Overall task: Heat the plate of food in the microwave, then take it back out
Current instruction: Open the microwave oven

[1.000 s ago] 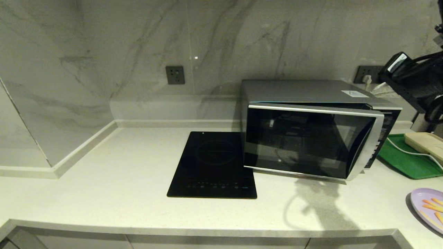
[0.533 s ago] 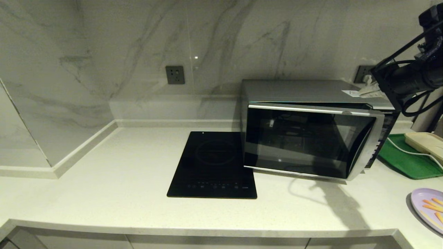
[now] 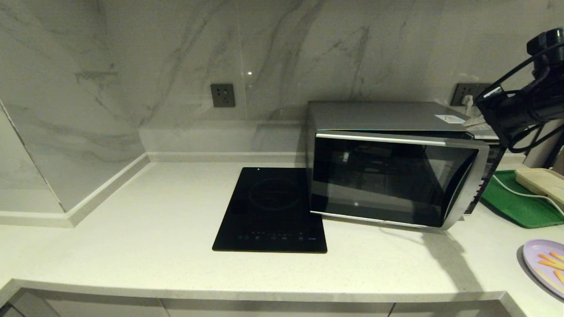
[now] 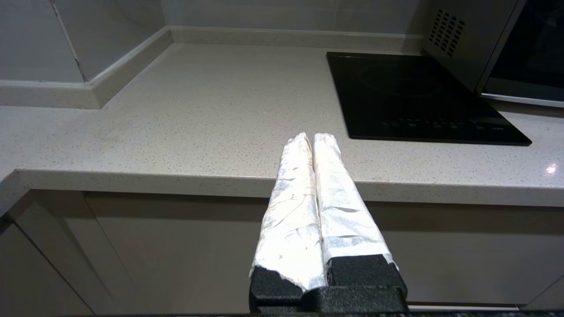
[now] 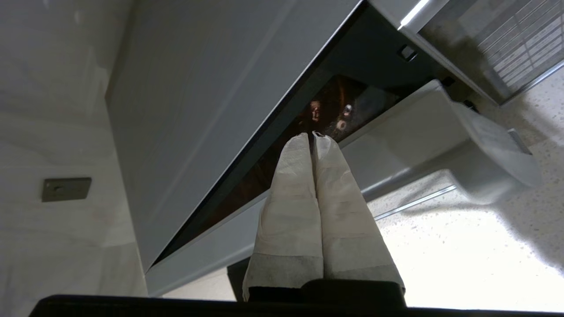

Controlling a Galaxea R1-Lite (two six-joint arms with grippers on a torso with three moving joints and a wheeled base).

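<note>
The silver microwave stands at the back right of the counter with its dark glass door slightly ajar on the right side. My right gripper is shut and empty. It hovers by the oven's top right corner, and its taped fingertips point at the dark gap between the door and the grey oven body. The pale lilac plate of food, with orange sticks on it, lies at the counter's right edge, partly cut off. My left gripper is parked shut and empty, in front of the counter's front edge.
A black induction cooktop lies flat just left of the microwave. A green tray holding a cream slab and a white cable sits right of the oven. A marble wall with a socket stands behind.
My right arm has swung in towards the microwave's top right corner and now sits slightly lower. Its shadow on the counter has slid right. The door and the plate look unmoved.
</note>
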